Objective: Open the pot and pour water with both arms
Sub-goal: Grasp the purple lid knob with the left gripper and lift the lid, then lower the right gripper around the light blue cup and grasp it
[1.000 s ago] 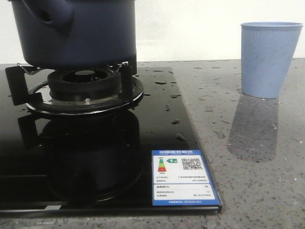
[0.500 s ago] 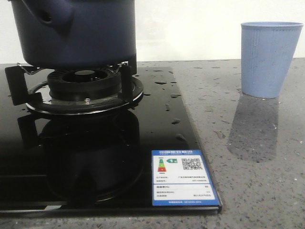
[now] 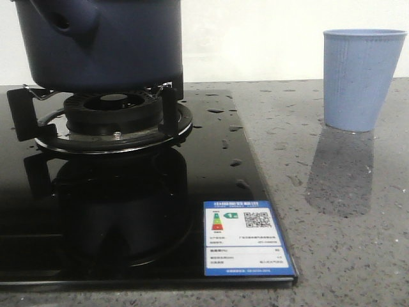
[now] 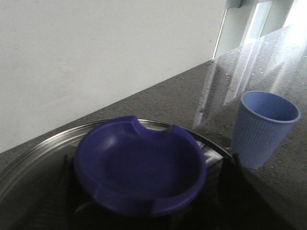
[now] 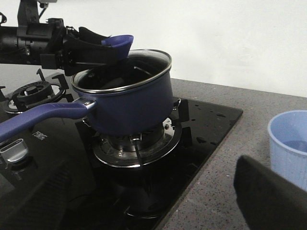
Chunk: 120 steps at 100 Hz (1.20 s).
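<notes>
Left claw point(image 5: 103, 50) closed on lid knob point(image 4: 139, 172) atop pot point(image 5: 127, 100) — right claw's opening impossible to tell.

L arm point(image 5: 33, 40) reaches in roughly level in the right wrist view, black links and cabling showing. L gripper point(image 5: 103, 50) sits at its end, fingers point(image 4: 65, 178) clamped on either side of the blue lid knob point(image 4: 139, 167), one dark finger per side in the left wrist view. R gripper point(image 5: 271, 199) shows only as two dark, blurred fingers at the frame edges. It's held clear, touching nothing visible. Can't tell how its jaws stand.
</notes>
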Tool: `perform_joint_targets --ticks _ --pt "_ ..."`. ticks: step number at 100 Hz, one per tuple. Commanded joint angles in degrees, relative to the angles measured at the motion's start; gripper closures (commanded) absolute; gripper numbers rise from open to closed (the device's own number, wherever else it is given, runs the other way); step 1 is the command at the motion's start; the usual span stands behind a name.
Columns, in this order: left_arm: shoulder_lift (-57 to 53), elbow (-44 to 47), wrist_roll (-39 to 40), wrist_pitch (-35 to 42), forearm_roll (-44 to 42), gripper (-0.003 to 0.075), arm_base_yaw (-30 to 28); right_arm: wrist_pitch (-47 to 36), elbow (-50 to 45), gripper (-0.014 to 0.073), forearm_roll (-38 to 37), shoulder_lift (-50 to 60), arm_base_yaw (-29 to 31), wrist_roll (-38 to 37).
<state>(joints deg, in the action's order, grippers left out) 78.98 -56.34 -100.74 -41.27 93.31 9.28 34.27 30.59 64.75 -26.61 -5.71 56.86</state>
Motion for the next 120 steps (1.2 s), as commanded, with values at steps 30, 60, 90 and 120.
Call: perform_joint_targets --ticks 30,60,90,120 --pt "-1.19 -2.03 -0.50 -4.78 3.27 0.0289 -0.02 -4.27 1.97 -0.0009 2.41 -0.73 -0.13 0.75" --pt "-1.19 -3.80 -0.74 -4.86 5.22 0.0468 -0.02 -11.98 1.97 -0.0008 0.23 -0.73 -0.13 0.75" --pt "-5.87 -6.78 -0.74 -4.63 9.23 0.0468 -0.02 -27.95 0.43 -0.0008 -7.65 -2.39 -0.13 0.75" --pt "-13.25 -6.78 -0.74 -4.29 9.41 0.0468 -0.02 -27.12 -1.55 -0.0007 -7.16 -14.01 -0.98 0.75"
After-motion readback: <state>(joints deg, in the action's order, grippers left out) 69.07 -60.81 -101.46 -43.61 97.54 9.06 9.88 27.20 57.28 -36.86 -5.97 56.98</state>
